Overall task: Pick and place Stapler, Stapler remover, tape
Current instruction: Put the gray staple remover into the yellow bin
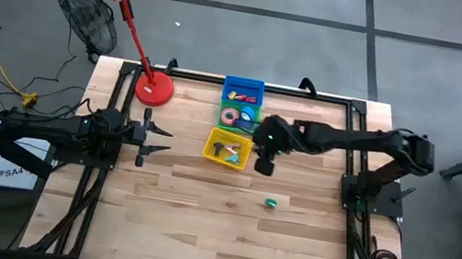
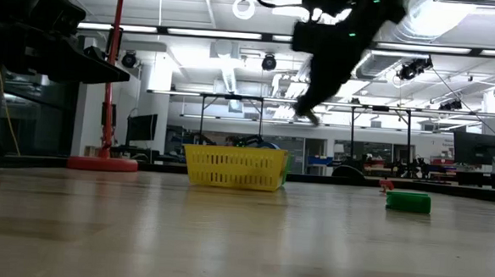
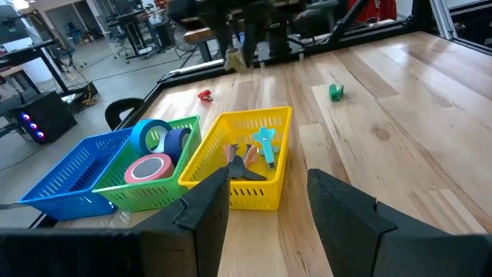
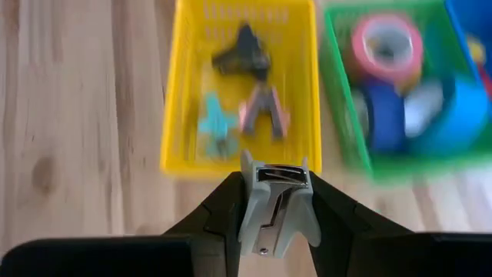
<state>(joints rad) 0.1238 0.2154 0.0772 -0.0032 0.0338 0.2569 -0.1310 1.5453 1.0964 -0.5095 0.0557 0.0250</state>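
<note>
yellow basket [image 3: 247,181] | green basket [image 3: 129,192] | blue basket [image 3: 65,181] | pink tape [image 3: 147,167] | grey stapler remover [image 4: 275,204]

Bright overhead striplights [image 2: 236,34], backlit arm, blurred wrist baskets [image 4: 240,85]

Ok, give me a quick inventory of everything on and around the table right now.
Yellow basket: one, table centre, holding three staple removers, black, teal and pink.
Green basket: one, beside the yellow one, holding tape rolls, pink and blue.
Blue basket: one, at the far edge, red pieces inside.
Green piece: one, loose on the wood.
Desk lamp: one, red, far left corner.
Fan: one, black, on the floor.
Grey staple remover: one, in the right gripper, above the table near the yellow basket.
Left gripper: open, empty, left side.
</note>
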